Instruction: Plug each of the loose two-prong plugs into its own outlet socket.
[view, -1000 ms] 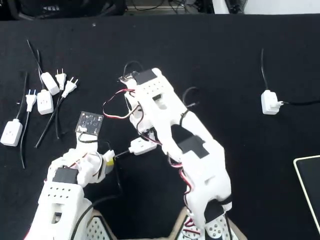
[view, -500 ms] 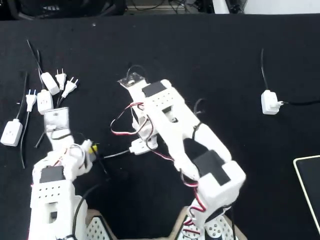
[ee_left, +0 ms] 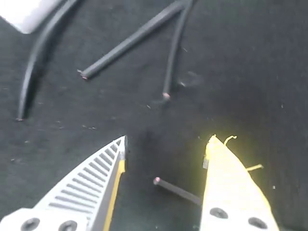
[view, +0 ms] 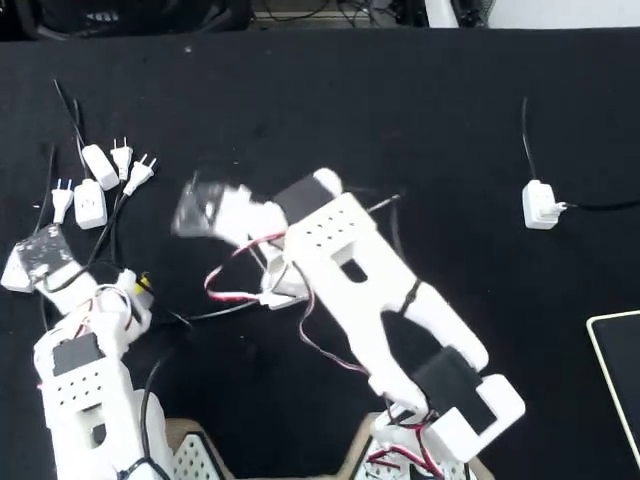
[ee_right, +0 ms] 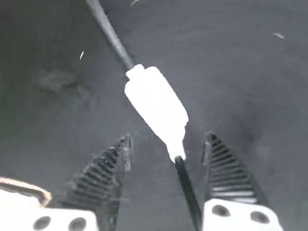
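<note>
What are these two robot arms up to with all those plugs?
They are meant to push loose plugs into sockets. The right hand hangs open over a white piece with cable at both ends, likely a joined pair. The left hand is open over bare cable ends, gripping nothing.

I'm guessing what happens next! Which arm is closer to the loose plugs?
Likely the left. The left end effector, open, hangs over cable ends near the loose plugs; the right end effector, also open, is mid-table over a white connector.
</note>
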